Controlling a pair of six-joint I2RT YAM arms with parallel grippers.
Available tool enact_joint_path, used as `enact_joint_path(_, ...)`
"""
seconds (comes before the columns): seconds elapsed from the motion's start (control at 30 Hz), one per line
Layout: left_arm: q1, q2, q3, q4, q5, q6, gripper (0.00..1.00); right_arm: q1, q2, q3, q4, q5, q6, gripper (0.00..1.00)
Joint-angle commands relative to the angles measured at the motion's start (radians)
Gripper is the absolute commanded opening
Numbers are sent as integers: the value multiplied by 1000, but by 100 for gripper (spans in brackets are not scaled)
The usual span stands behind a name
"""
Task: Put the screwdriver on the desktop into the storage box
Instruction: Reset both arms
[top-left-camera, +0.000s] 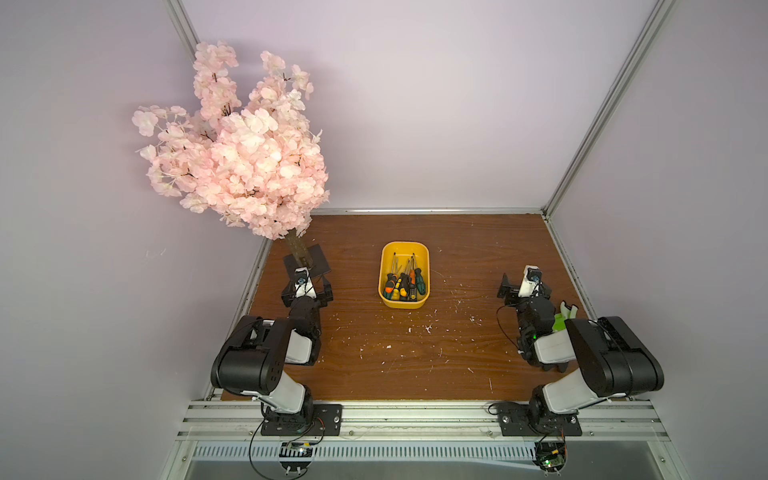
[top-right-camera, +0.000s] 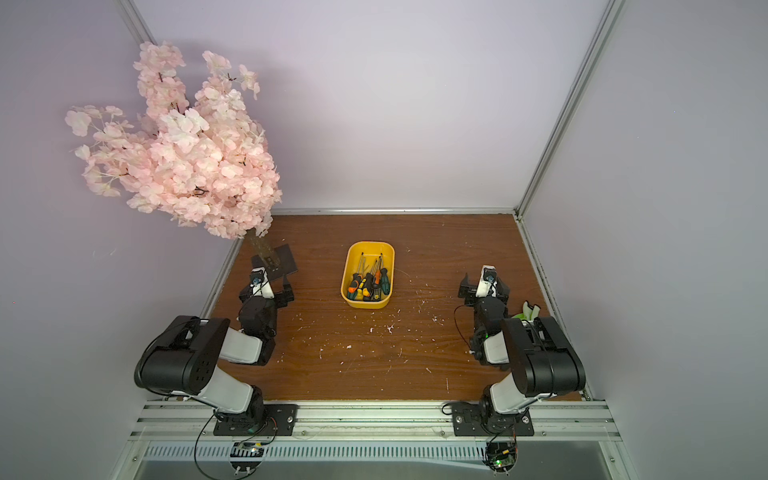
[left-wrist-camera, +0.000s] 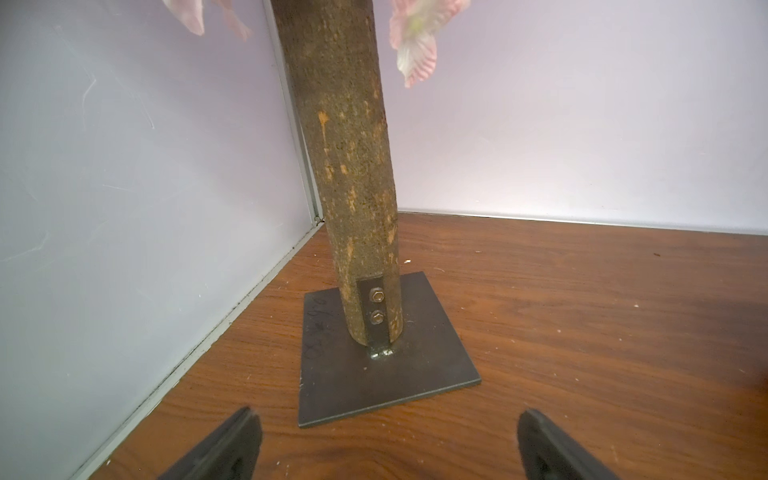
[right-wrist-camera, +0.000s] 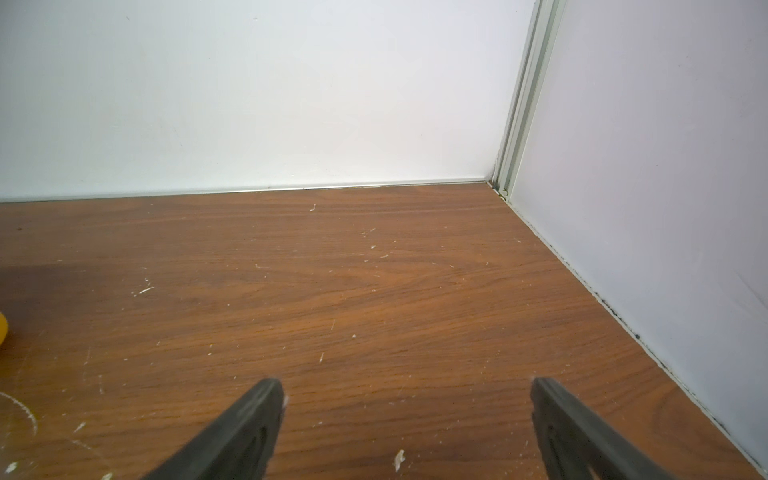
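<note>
Though nothing is being held — the left gripper and right gripper both gape wide over the dark-brown wood-grain desktop — the screwdrivers, with orange, yellow and green handles, lie heaped inside the small yellow plastic storage box, mid-board.

Dark wood-grain desktop, strewn with white flecks. Carries the yellow storage box near its middle and a square dark base plate at the far left. Bears a green-and-white object by the right edge.
</note>
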Motion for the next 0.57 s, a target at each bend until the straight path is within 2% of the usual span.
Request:
enact_joint_path(0.0,-8,5,5,36,-23,14,99,-1,-4,5,17,-9,-14,99)
enact_joint_path(0.47,-7,2,2,37,-23,15,99,4,-5,-2,26,-13,-21,99)
enact_joint_path(0.53,-8,0,-1,40,-21,15,99,10,-1,7,22,-58,-42,99)
